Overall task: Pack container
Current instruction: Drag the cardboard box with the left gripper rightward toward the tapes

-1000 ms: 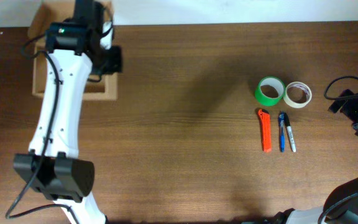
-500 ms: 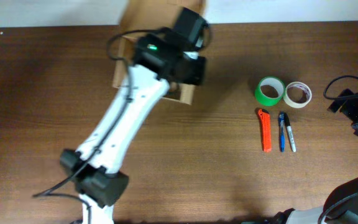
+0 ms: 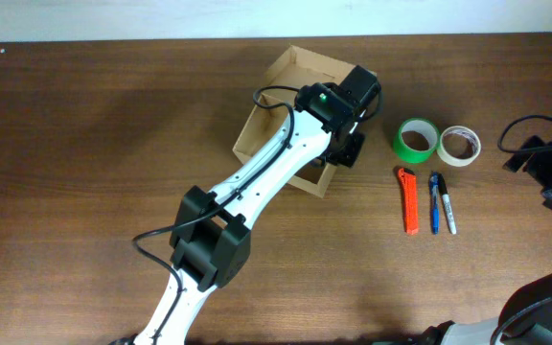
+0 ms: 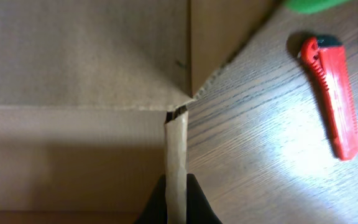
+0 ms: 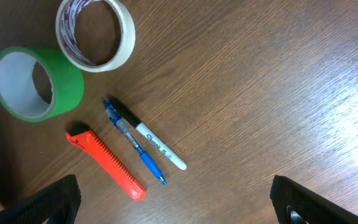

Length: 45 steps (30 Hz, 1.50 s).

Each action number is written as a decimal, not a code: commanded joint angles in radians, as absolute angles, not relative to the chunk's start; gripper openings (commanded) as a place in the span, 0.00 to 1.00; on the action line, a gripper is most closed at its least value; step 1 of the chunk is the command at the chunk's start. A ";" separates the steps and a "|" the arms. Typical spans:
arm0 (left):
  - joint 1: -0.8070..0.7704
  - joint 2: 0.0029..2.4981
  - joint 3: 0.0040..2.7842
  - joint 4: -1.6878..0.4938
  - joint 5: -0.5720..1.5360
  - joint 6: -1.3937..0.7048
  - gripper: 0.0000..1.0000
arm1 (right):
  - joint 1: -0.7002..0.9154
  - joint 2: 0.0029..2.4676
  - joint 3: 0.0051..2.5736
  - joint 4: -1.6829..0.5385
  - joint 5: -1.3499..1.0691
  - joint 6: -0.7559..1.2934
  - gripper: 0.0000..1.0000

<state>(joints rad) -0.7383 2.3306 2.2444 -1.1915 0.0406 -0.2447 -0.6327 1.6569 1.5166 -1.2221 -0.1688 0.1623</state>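
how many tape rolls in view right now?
2. Green roll and cream roll side by side on the table, right of the container. Left arm covers part of the container's inside, so one could be hidden.

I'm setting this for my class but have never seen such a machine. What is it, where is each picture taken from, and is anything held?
Two robot arms work at a wooden table. One picture looks down from above; the others come from a camera on each wrist. The left hand is shut on a wall of the open cardboard container. The right hand is open and empty. On the table lie a green tape roll, a white tape roll, an orange cutter, a blue pen and a black marker.
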 commanded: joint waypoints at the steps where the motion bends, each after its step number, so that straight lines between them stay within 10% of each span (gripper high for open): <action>1: -0.745 2.354 2.261 -1.170 0.075 -0.156 0.01 | -0.635 1.654 1.528 -1.219 -0.200 0.170 0.99; 16: -0.788 2.444 2.261 -1.085 0.090 -0.073 0.04 | -0.635 1.654 1.528 -1.219 -0.201 0.170 0.99; 26: -0.788 2.444 2.370 -1.126 0.055 -0.062 0.81 | -0.635 1.654 1.528 -1.219 -0.207 0.170 0.99; 45: -0.577 2.314 2.807 -1.452 -0.326 -0.036 0.96 | -0.465 1.652 1.852 -1.425 -0.117 0.104 0.85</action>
